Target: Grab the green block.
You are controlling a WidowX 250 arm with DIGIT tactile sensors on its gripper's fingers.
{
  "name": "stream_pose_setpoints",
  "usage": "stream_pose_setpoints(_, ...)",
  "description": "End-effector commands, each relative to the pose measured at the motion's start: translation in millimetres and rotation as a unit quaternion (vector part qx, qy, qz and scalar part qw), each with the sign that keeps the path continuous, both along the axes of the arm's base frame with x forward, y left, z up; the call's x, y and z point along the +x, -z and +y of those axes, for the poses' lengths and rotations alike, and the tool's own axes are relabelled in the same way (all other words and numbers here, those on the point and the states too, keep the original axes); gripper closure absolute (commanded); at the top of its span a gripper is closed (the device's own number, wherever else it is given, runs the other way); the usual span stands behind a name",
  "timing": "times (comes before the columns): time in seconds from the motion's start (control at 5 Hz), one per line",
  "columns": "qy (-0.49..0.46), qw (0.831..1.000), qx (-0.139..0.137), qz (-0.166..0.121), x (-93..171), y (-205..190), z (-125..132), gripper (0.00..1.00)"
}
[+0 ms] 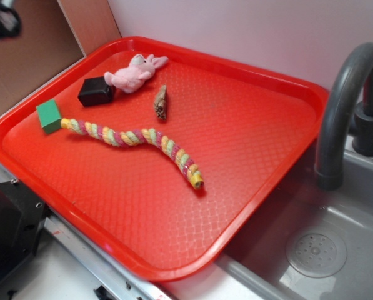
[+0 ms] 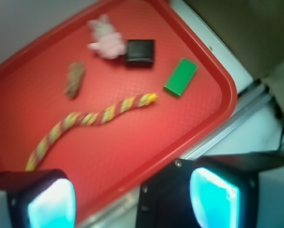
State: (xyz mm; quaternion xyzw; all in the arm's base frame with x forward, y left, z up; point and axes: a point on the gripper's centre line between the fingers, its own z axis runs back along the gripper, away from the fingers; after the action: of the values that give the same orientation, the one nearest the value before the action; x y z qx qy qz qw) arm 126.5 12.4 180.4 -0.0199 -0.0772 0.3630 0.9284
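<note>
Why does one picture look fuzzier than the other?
The wrist view is soft all over: the green block and rope toy have smeared edges, and the gripper pads glow cyan. The exterior view is sharper, showing the tray texture and the block crisply.

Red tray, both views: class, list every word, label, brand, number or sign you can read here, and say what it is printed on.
None: no readable text shows in either view.
The red tray, green block, black box, pink plush toy, rope toy and brown object all look unmarked.
The wrist view is too blurred to reveal fine print.
</note>
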Motion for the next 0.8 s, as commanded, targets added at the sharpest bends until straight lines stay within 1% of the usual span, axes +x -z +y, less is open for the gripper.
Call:
stream_pose_setpoints(0.0,-0.137,0.99,-0.008,-0.027,41,64,64,0.0)
stream_pose_setpoints(0.2,-0.171,0.984,0.0,-0.049,48,88,85,0.0)
stream_pose_setpoints(0.4,-0.191,0.981,0.022,-0.037,49,107,87,0.0)
stream_pose_setpoints(0.6,-0.219,0.975,0.041,-0.016,49,126,94,0.0)
